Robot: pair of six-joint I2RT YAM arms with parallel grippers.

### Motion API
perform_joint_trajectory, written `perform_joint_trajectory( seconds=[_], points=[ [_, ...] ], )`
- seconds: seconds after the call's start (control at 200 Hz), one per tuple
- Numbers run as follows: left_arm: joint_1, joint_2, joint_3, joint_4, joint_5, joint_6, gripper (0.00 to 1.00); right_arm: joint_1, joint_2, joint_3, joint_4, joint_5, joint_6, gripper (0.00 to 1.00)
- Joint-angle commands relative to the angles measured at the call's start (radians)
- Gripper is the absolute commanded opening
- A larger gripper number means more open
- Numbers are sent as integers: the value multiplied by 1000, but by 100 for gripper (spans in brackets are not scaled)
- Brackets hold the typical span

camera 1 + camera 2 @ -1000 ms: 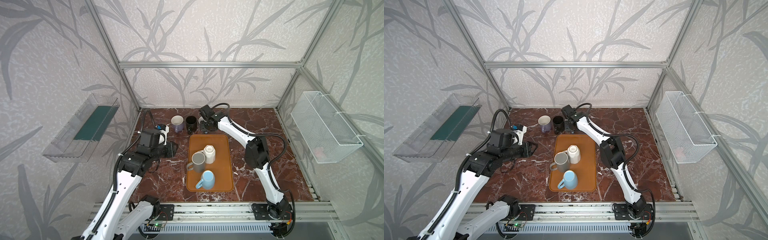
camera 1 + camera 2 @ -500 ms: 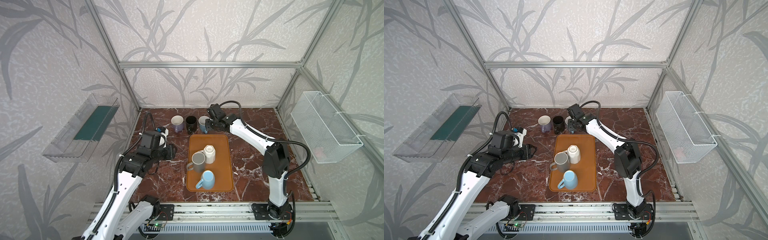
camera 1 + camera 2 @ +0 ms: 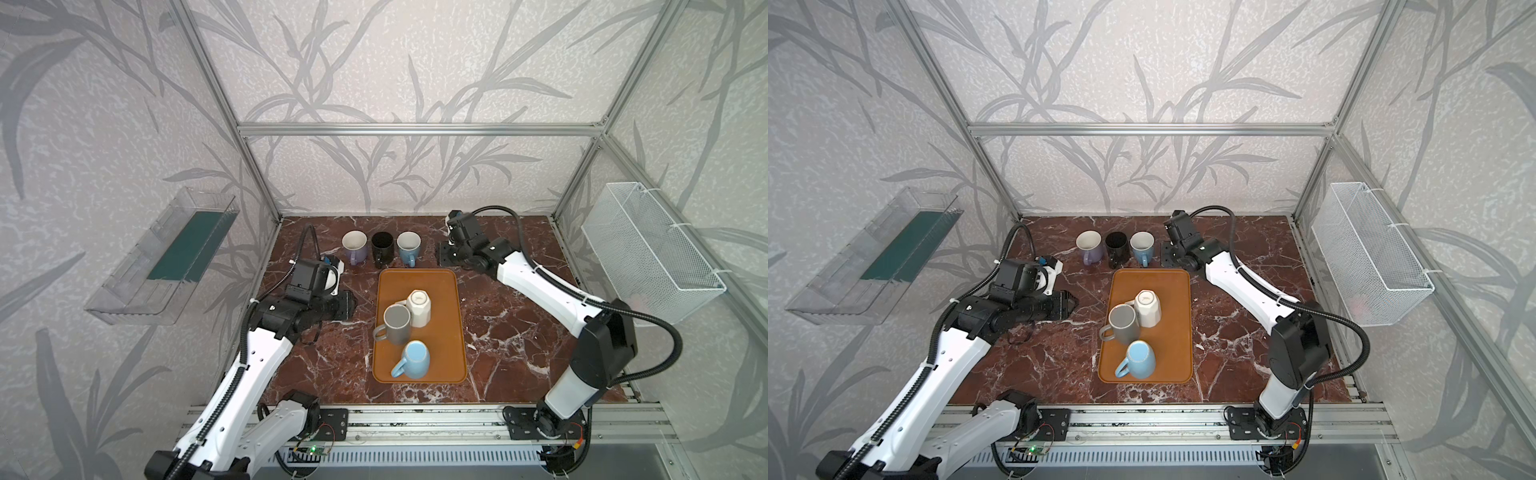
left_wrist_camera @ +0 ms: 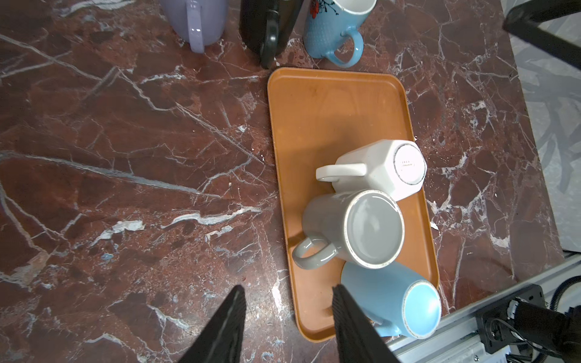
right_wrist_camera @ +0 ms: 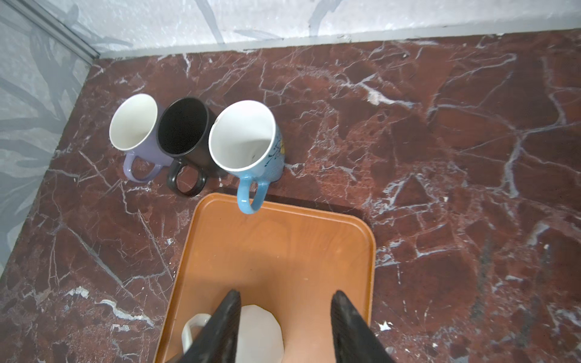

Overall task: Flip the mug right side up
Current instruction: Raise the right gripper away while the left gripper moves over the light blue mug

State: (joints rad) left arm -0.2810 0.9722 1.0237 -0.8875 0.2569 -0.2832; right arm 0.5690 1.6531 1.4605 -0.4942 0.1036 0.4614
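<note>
Red-marble bench [image 3: 324,365] carries an orange tray [image 3: 446,332] at its middle, and all three mugs on the tray stand mouth-down, long axes vertical. At the tray's near end is the blue mug [image 3: 415,359], handle to the near left. Just beyond it stands the grey mug [image 3: 397,324], handle also out to the left, and touching that, further in, the white mug [image 3: 419,307]. Off the tray's left edge, level with grey and white, hovers the left pincer [image 4: 288,289] — fingers apart, nothing between them. Past the tray's far right corner hangs the right pincer [image 5: 286,294], likewise apart and empty. Beyond the tray's far edge a row of upright mugs [image 3: 382,246] needs no turning. My reading: grey lies nearest the left pincer, handle turned its way, so that arm has the shorter reach — white is the right arm's closest.
</note>
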Motion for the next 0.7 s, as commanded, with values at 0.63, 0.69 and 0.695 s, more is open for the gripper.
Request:
perform_joint_trajectory(
  seconds=[0.63, 0.69, 0.695],
  points=[
    [-328, 281, 144, -259, 20, 17, 46, -230, -302, -303, 101, -208, -83, 51],
    [-371, 275, 130, -253, 22, -1, 46, -242, -315, -306, 92, -214, -94, 51],
    [-376, 275, 128, -253, 21, -2, 46, -242, -316, -306, 92, -214, -94, 51]
  ],
)
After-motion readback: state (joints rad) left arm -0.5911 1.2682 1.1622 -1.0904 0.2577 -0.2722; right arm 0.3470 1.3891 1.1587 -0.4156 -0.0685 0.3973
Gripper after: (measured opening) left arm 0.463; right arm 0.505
